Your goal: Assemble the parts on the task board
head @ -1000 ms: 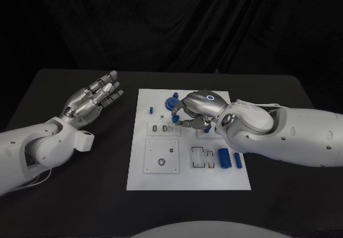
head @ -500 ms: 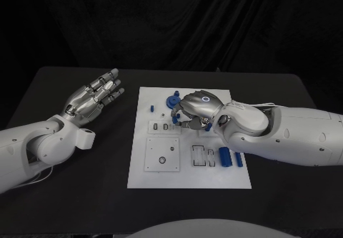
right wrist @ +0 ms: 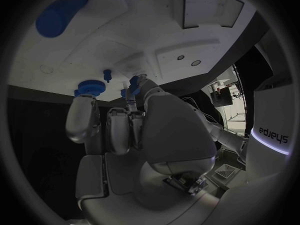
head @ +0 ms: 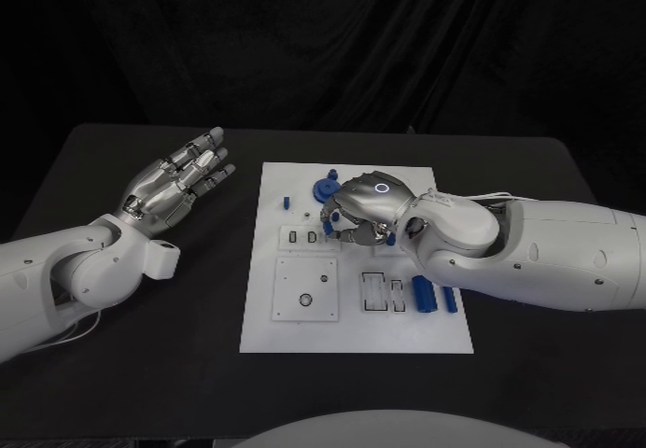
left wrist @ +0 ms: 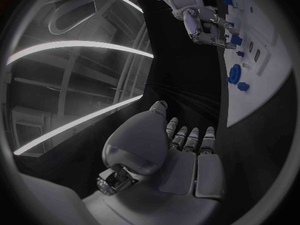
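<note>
The white task board (head: 353, 322) lies in the middle of the black table. My right hand (head: 361, 210) hangs over its upper middle with the fingers curled down. In the right wrist view, the fingertips (right wrist: 134, 87) pinch a small blue part (right wrist: 133, 79) just above the board (right wrist: 156, 30). A blue gear (head: 323, 192) stands right behind that hand and shows again as the gear (right wrist: 92, 87). My left hand (head: 175, 184) floats open to the left of the board, palm sideways and fingers spread, holding nothing; it appears again as the left hand (left wrist: 181, 150).
Two blue cylinders (head: 423, 297) lie side by side at the board's right edge. A small blue peg (head: 286, 203) stands near its upper left. A square plate with round holes fills the board's lower left. Bare black table surrounds the board.
My right hand has crept slightly to the left over the board, fingers still curled on the small part. The left hand has stayed where it was.
</note>
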`<state>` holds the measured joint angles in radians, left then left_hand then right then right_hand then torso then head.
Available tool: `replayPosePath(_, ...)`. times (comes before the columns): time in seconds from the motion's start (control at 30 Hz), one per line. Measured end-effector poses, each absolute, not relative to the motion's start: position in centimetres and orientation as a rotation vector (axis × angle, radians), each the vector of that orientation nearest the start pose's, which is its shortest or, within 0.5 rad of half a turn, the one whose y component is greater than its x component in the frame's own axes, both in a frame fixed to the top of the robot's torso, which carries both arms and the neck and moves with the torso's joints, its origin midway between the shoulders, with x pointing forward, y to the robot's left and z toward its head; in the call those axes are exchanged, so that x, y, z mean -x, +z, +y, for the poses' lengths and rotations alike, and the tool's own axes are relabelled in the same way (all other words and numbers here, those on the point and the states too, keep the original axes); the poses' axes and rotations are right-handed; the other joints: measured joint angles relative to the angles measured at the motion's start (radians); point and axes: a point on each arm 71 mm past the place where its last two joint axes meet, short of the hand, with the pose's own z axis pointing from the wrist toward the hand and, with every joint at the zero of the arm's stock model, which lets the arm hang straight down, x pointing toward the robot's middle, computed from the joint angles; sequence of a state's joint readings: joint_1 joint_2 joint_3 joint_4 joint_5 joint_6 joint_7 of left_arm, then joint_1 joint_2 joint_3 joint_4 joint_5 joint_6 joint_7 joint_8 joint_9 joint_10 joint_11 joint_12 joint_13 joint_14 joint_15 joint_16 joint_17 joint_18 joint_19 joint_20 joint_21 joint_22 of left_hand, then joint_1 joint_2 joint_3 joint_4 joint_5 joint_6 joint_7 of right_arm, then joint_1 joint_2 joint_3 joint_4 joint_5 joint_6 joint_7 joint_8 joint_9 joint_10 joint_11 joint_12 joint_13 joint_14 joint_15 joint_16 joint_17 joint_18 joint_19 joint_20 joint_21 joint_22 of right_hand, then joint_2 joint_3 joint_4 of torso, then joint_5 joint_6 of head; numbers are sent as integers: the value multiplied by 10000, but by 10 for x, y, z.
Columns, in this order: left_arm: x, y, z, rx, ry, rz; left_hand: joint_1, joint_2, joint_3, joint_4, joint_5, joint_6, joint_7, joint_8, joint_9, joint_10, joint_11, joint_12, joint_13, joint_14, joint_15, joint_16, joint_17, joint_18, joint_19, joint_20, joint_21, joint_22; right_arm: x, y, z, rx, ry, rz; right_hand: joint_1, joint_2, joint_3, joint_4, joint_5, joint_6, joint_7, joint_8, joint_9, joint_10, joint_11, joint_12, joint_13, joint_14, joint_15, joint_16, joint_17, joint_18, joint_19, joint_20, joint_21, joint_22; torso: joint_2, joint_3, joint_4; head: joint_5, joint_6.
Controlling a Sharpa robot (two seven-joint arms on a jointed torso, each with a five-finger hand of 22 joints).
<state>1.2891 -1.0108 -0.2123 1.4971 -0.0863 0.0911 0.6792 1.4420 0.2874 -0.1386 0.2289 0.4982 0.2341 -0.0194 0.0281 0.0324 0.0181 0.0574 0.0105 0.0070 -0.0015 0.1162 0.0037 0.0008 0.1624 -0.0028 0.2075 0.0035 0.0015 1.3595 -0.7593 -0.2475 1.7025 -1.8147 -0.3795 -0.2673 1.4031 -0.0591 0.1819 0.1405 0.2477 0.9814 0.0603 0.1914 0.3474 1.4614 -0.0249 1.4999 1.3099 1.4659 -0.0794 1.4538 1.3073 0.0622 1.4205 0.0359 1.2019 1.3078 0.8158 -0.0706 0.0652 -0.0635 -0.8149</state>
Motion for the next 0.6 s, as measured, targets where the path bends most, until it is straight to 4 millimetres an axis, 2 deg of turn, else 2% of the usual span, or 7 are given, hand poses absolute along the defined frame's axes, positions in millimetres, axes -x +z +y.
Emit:
replayPosePath(0.07,-469,-175,284,8281,-18223,13910,0,0,0,0,0,0,0,0,0,0,0,0,0,0,0,0,0,0,23,23,0,0,-438,-165,-115,5931,5682,14675,-42,19,0,0,0,-40,38,-12,296,22,21,-18,0,0,0,-22,0,0,0,0,-28,0,-1,0,0,-1,-5)
replayPosePath(0.17,-469,-175,285,8280,-18214,13909,0,0,0,0,0,0,0,0,0,0,0,0,0,0,0,0,0,0,38,38,0,0,-438,-166,-115,5989,5635,14744,-64,41,0,0,44,-103,-2,-19,368,36,35,-62,0,0,0,-90,0,0,0,0,-104,-1,-1,0,1,-1,-12)
replayPosePath(0.23,-469,-176,284,8276,-18223,13914,0,0,0,0,0,0,0,0,0,0,0,0,0,0,0,0,0,0,38,38,0,0,-439,-166,-114,6026,5596,14789,-76,53,0,0,46,-139,33,-61,432,35,35,-62,0,0,0,-90,0,-1,0,0,-105,-1,-1,1,1,-9,-16)
replayPosePath(0.6,-470,-176,284,8263,-18251,13933,0,0,0,1,0,0,0,0,0,0,0,0,0,0,0,0,2,0,37,38,0,1,-440,-169,-115,6147,5392,15033,-115,14,0,0,77,-302,56,-193,461,35,35,-137,1,0,0,-175,8,0,-73,72,-269,-2,-1,1,0,-30,-36)
